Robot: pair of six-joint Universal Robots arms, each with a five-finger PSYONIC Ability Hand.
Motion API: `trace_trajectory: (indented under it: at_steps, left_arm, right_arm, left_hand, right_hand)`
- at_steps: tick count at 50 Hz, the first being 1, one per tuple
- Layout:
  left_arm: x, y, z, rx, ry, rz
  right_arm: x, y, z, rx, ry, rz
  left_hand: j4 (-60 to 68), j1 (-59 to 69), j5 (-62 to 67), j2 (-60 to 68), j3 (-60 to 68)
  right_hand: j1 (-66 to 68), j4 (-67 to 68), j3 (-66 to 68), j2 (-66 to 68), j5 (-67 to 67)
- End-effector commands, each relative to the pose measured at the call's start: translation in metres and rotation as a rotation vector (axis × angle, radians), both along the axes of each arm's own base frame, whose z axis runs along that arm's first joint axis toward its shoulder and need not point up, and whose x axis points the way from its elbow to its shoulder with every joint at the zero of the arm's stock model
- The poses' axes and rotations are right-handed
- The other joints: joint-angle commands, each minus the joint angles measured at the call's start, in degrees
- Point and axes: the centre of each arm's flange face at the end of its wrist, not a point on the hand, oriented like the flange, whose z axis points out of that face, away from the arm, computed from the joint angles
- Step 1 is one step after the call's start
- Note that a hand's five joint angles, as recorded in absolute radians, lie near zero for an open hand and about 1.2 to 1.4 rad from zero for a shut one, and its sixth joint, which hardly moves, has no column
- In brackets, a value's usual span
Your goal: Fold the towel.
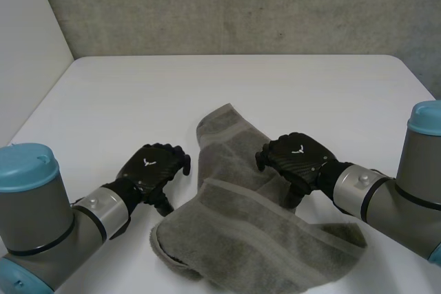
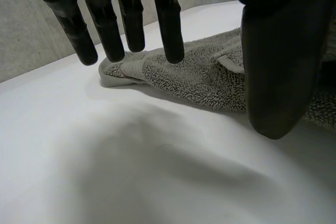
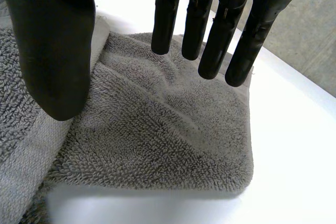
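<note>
A grey towel [image 1: 241, 218] lies crumpled and partly folded over itself on the white table [image 1: 227, 87], running from the middle toward the near edge. My left hand [image 1: 155, 170] hovers over bare table just beside the towel's left edge, fingers [image 2: 168, 19] straight and apart from the thumb, holding nothing. My right hand [image 1: 296, 160] hangs above the towel's right middle part, fingers [image 3: 210, 35] straight over the terry surface [image 3: 157, 129], not pinching it. The towel's far corner [image 2: 118, 72] lies beyond my left hand's fingertips.
Grey walls [image 1: 241, 5] stand behind the table and at its left side. The table's far half [image 1: 207, 80] is bare white surface.
</note>
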Motion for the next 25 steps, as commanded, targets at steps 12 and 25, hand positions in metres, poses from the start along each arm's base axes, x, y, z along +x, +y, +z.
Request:
trace_trajectory:
  at_steps: [12,25]
  left_arm:
    - [0.005,-0.004,0.004,-0.029,0.012,-0.020]
    - [0.010,-0.011,0.011,-0.056,0.020,0.010]
  right_arm:
    - [-0.003,-0.020,-0.007,0.039,0.015,-0.069]
    - [0.001,-0.017,0.011,0.018,0.004,-0.061]
  left_hand:
    - [-12.72,-12.41,-11.86,-12.91,-12.90]
    - [-12.05,-11.74,-11.19,-12.24,-12.22]
  right_hand:
    - [-22.89,-25.26,-25.19,-25.34,-13.13]
    - [-22.89,-25.26,-25.19,-25.34,-13.13]
